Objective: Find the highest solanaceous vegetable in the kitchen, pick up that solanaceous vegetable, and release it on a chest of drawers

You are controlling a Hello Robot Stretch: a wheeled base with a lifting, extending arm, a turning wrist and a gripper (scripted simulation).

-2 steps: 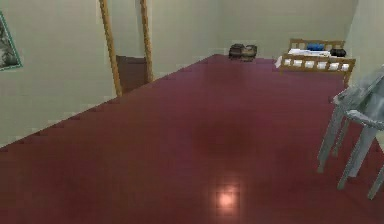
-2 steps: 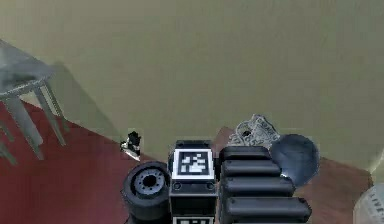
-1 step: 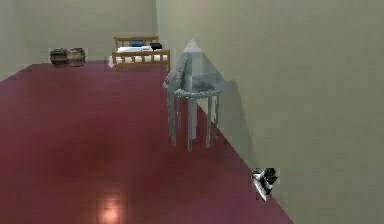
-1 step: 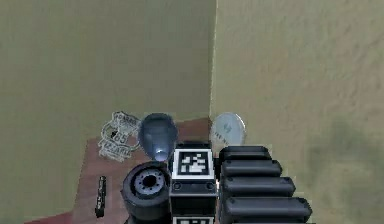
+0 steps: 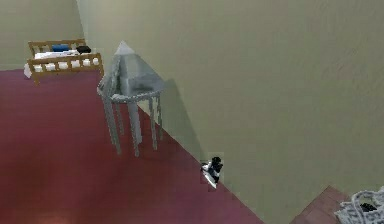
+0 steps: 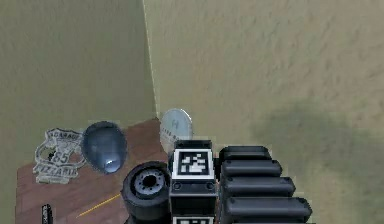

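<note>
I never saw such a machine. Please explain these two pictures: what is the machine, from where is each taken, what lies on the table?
This is a wheeled robot with one extending arm and a two-finger gripper, drawn by a simulator. One picture looks ahead and downward: red floor, a small grey side table by the wall, a wooden bed farther off. The other looks out to the arm's side: the dark arm and its gripper stand near a wooden tabletop. On it are a blue-grey rounded object, a white disc and a pencil. Whether the gripper holds anything cannot be told.
</note>
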